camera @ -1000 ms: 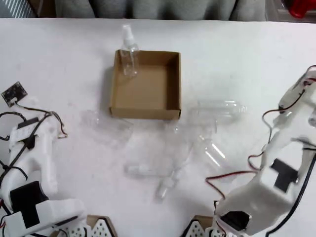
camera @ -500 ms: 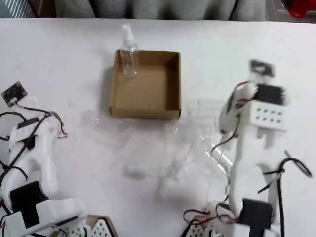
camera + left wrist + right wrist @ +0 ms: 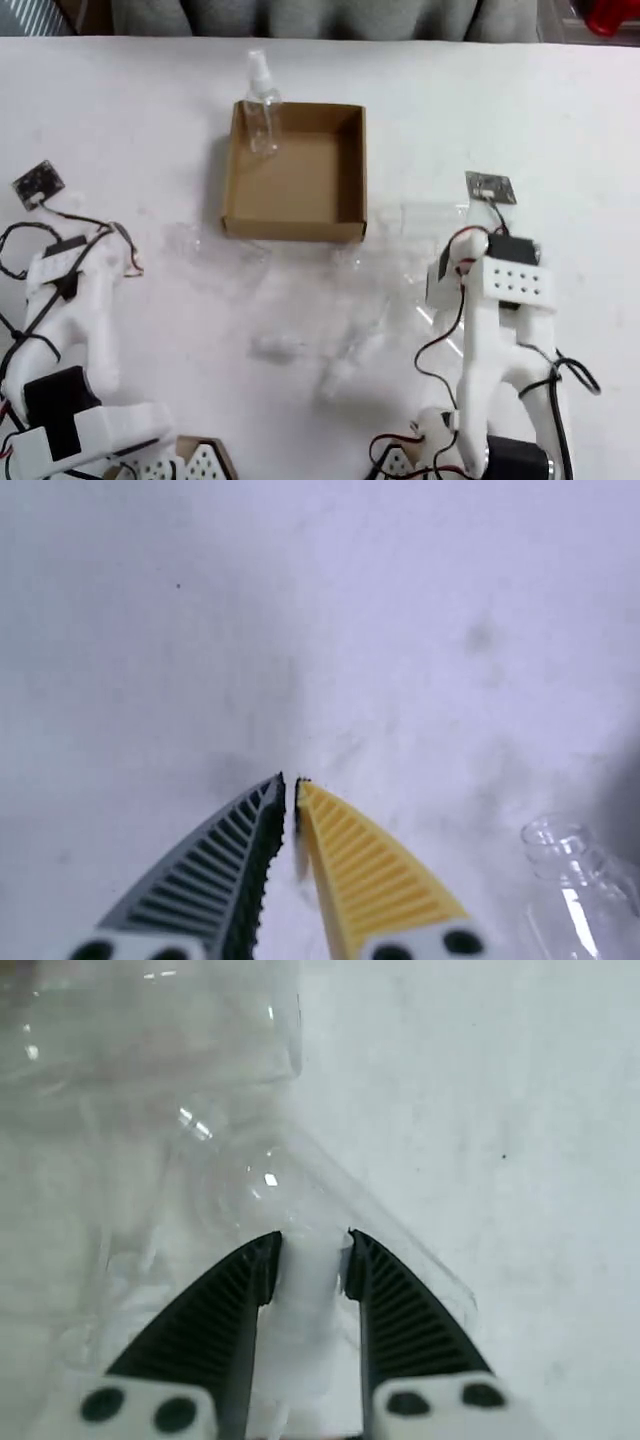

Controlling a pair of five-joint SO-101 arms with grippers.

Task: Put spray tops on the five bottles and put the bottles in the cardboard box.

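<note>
Right claw (image 3: 312,1245), newly among clear bottles (image 3: 150,1060), tight around a whitish spray top (image 3: 306,1282); left claw (image 3: 291,780) pressed together.

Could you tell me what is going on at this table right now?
Two arms sit at a table of clear bottles. One capped bottle, its spray top on, stands in the far left corner of the cardboard box. The right end effector is down among the loose bottles lying beside the box. The left end effector is shut and empty over bare table, with an open-necked bottle near it.
</note>
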